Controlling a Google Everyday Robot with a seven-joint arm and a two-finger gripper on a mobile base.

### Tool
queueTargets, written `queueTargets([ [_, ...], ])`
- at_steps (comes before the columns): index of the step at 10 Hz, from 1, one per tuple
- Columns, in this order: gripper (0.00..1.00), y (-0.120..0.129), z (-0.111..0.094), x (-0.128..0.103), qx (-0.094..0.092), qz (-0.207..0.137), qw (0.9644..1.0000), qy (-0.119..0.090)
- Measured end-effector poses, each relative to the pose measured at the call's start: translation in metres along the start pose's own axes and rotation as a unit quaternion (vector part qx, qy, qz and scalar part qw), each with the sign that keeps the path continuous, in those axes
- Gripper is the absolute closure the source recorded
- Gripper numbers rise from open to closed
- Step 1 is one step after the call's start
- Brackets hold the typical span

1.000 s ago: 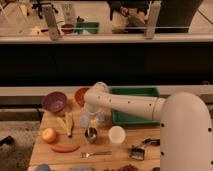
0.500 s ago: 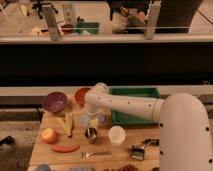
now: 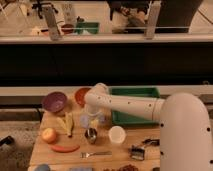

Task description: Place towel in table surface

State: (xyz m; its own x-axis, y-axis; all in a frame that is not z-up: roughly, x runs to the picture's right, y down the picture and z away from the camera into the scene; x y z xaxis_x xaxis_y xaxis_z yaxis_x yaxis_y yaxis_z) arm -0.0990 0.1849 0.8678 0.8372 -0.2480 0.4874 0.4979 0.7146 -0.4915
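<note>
Towel (image 3: 93,120) lies rumpled on the counter (image 3: 120,156) near the frame's centre, between the banana (image 3: 66,124) and the green tray (image 3: 135,92), just above a metal cup (image 3: 91,134). The gripper (image 3: 93,114) hangs right over it, fingers spread open; whether they touch the cloth is hard to say in this dim view. A white cup (image 3: 116,135) stands lower right of the towel. A purple bowl (image 3: 54,101) and an orange bowl (image 3: 81,95) sit to the upper left.

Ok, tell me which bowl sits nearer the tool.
The orange bowl; the tool hangs just in front of it. The purple bowl sits farther left.
</note>
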Motion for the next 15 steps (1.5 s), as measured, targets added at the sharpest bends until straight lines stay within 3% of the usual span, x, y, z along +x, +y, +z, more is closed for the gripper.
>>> queueTargets([
  [3,0.2,-0.011,0.0,0.002,-0.04,0.002,0.9992,0.005],
  [5,0.2,-0.018,0.003,0.003,-0.053,0.002,0.9986,0.007],
  [8,0.2,-0.013,0.007,0.009,-0.058,0.008,0.9982,0.009],
  [9,0.24,-0.011,0.007,0.009,-0.056,0.009,0.9983,0.009],
  [12,0.51,-0.007,0.005,0.01,-0.051,0.011,0.9986,0.009],
  [15,0.65,-0.008,0.0,0.008,-0.051,0.01,0.9986,0.01],
])
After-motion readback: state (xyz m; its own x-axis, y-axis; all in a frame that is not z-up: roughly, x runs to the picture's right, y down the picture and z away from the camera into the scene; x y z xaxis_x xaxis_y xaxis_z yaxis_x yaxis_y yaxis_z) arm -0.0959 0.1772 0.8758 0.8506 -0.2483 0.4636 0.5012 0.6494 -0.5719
